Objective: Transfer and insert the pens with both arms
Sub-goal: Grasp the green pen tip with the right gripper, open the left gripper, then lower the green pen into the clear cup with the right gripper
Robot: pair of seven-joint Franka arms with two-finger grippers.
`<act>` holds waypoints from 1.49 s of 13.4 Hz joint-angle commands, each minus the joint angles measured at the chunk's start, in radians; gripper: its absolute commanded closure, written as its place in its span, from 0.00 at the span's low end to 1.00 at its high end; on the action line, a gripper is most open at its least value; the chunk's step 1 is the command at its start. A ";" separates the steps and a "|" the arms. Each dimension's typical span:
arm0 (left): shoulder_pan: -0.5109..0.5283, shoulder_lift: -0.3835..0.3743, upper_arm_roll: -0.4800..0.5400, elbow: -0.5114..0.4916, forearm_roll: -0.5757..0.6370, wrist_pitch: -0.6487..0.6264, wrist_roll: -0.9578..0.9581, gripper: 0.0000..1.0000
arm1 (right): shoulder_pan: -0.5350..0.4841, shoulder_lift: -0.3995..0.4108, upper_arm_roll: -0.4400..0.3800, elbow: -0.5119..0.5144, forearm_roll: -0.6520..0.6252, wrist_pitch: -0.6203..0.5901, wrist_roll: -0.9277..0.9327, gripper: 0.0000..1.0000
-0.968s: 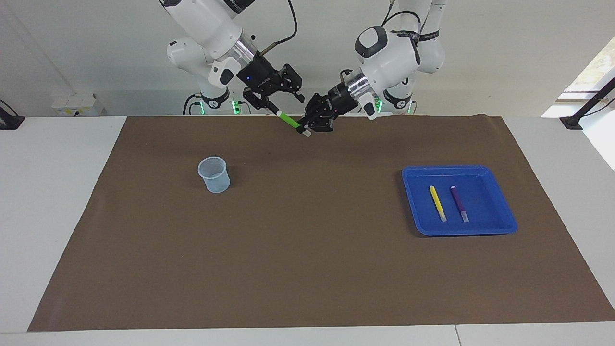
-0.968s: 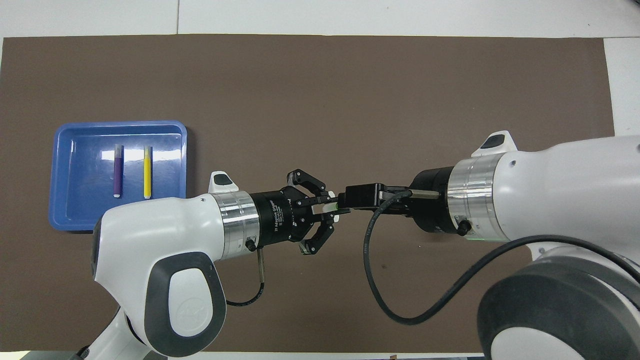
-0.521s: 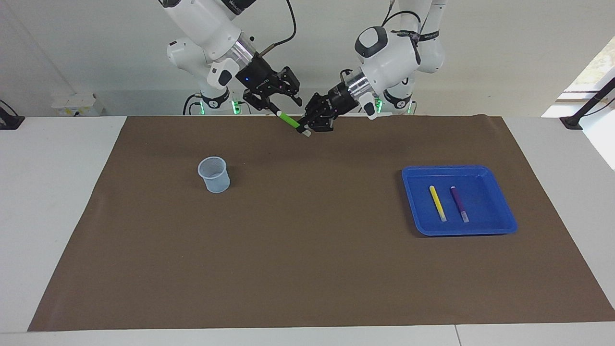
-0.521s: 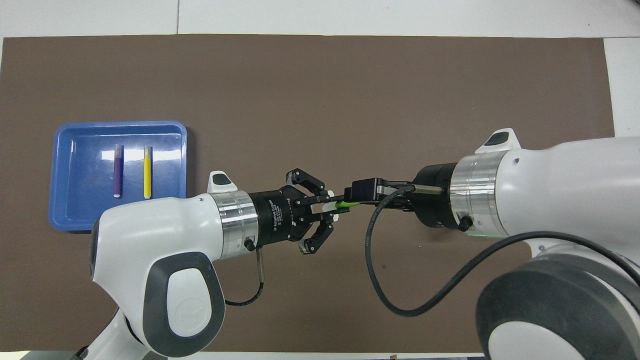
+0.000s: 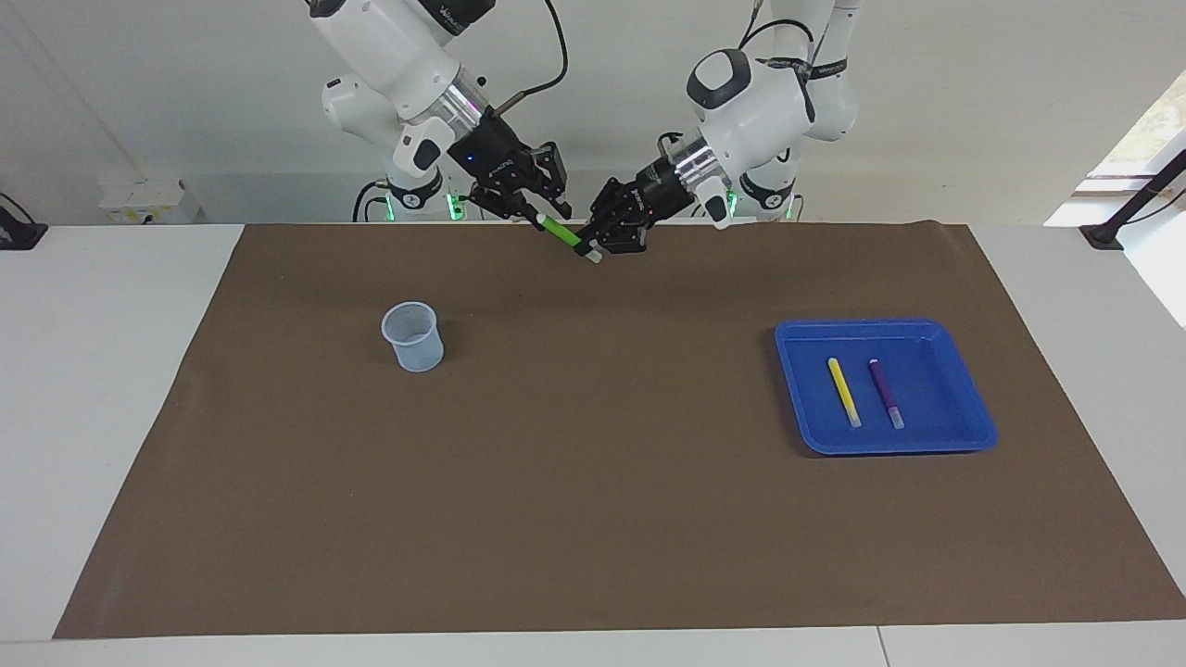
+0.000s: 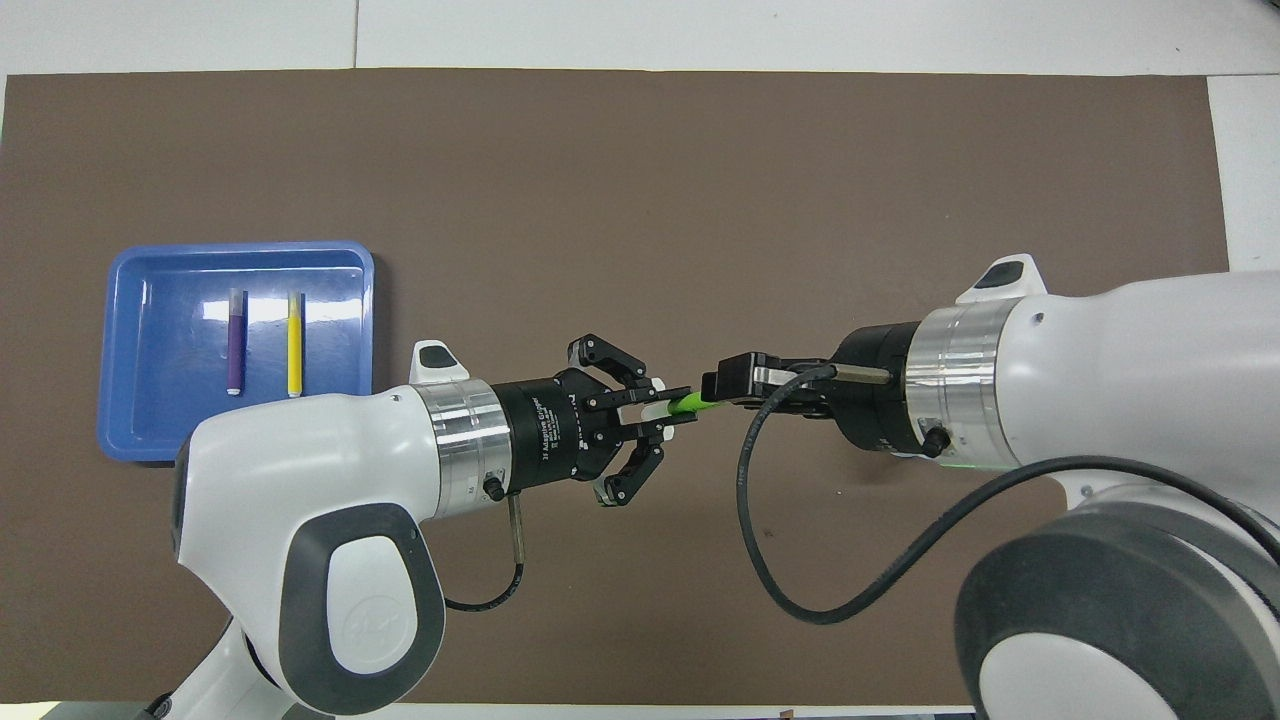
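The green pen is held in the air between the two grippers, over the middle of the brown mat. It slopes downward, its pale tip low. The left gripper is clamped on the pen's lower, pale-tipped end. The right gripper is placed at the pen's upper end, and its fingers are still a little apart from it. The step in hand is judged to be the handover from the left arm to the right.

For the handover to be done well, the left gripper's hold is best kept until the right gripper is firmly closed on the shaft; only then should the left fingers be opened and drawn back along the pen's line, so that it is not knocked askew. A grip near the upper end leaves the tip free for insertion. The pen is slim and smooth and could turn or slip in a weak pinch.

The clear cup stands on the mat toward the right arm's end of the table. The yellow pen and purple pen lie side by side, apart, in the blue tray toward the left arm's end.
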 commanded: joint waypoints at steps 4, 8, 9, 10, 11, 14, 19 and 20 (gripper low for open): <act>-0.006 -0.024 -0.003 -0.028 -0.020 0.011 -0.003 1.00 | -0.019 -0.005 0.007 -0.010 -0.001 0.026 -0.002 1.00; -0.011 -0.023 -0.002 -0.025 -0.020 0.020 0.001 0.00 | -0.040 -0.003 0.007 -0.006 -0.001 0.013 -0.009 1.00; -0.011 -0.023 -0.002 -0.025 -0.020 0.020 -0.002 0.00 | -0.042 -0.002 0.007 -0.004 -0.004 0.013 -0.014 1.00; -0.009 -0.023 -0.002 -0.025 -0.020 0.018 -0.005 0.00 | -0.055 0.000 0.007 -0.001 -0.022 0.012 -0.032 1.00; -0.009 -0.023 -0.002 -0.025 -0.020 0.018 -0.006 0.00 | -0.063 0.006 0.007 0.004 -0.052 0.009 -0.051 1.00; 0.001 -0.023 0.000 -0.026 -0.020 0.012 -0.008 0.00 | -0.088 0.012 0.005 0.011 -0.189 -0.008 -0.162 1.00; 0.099 -0.023 0.004 -0.028 -0.010 -0.058 -0.006 0.00 | -0.207 0.030 0.005 0.011 -0.319 -0.050 -0.492 1.00; 0.121 -0.024 0.006 -0.028 -0.003 -0.086 -0.003 0.00 | -0.213 0.039 0.005 0.011 -0.350 -0.047 -0.532 1.00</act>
